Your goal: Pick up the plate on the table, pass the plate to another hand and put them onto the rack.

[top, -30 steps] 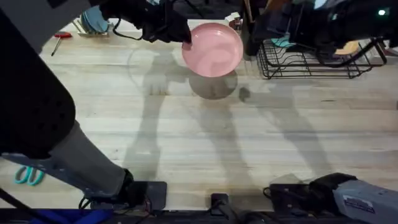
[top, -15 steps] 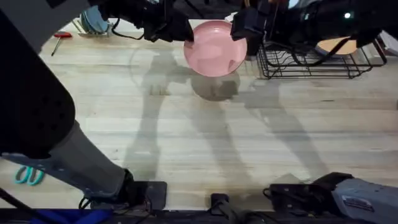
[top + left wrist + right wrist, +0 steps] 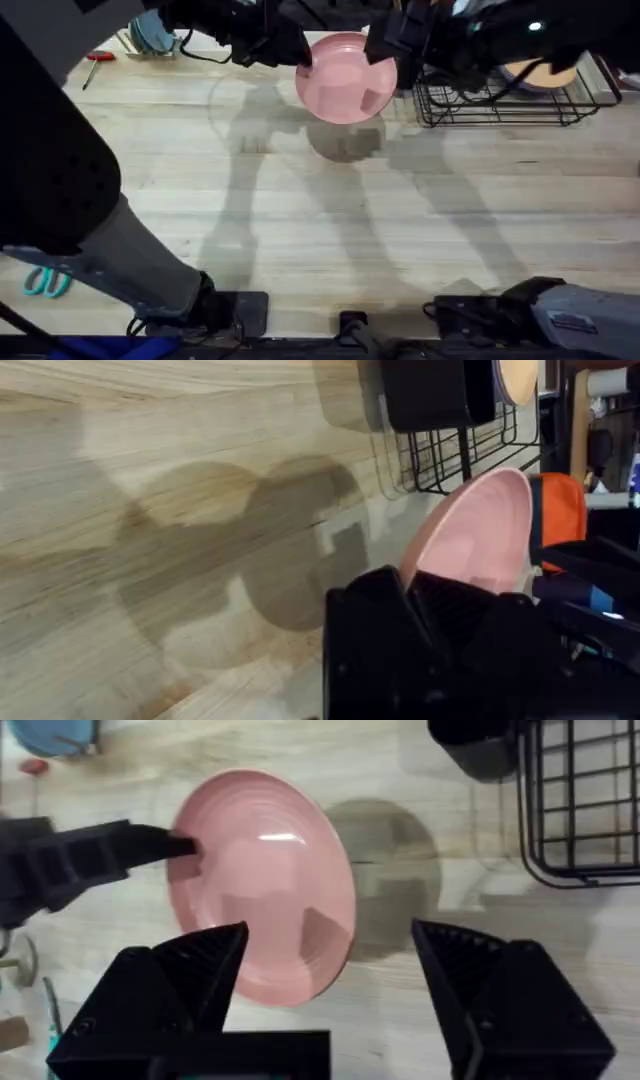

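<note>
Left gripper (image 3: 300, 62) holds the plate (image 3: 343, 82) aloft, right gripper (image 3: 330, 965) open alongside.

The plate (image 3: 343, 78) hangs above the table's (image 3: 300, 210) far edge, between both tools; the rack (image 3: 500, 100) sits at its far right corner.

No legible txt, labels, brands or nos. anywhere in view.

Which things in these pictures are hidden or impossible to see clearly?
- Overhead: the right arm covers the far-left part of the rack.
- Overhead: the plate has its right rim behind the right tool.
- Left wrist: the left tool hides the plate's lower rim, so the grip itself is unseen.
</note>
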Motion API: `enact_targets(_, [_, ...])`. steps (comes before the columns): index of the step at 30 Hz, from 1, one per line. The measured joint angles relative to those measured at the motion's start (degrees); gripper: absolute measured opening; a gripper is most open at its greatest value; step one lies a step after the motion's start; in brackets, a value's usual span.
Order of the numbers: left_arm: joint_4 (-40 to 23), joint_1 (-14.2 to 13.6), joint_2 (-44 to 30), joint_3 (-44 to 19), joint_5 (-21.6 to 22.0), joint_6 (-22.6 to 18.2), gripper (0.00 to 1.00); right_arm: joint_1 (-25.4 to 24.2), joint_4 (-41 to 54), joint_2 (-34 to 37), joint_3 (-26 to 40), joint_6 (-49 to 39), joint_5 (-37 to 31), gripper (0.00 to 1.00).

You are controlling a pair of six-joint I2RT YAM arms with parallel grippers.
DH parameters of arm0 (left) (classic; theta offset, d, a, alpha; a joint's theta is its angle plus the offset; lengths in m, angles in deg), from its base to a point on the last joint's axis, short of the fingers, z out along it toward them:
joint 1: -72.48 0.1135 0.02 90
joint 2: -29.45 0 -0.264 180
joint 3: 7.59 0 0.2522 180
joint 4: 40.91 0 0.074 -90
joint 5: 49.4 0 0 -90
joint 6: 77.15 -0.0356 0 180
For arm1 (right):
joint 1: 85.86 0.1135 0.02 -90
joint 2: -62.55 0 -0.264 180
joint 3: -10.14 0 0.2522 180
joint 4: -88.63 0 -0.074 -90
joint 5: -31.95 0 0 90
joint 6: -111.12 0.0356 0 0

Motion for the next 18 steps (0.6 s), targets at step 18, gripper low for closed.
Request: enact_targets(18, [0.05,0.0,-0.01,0.0,0.0,0.0,0.041,0.0,-1.08,7.6,0.0,0.91,0.04,0.661])
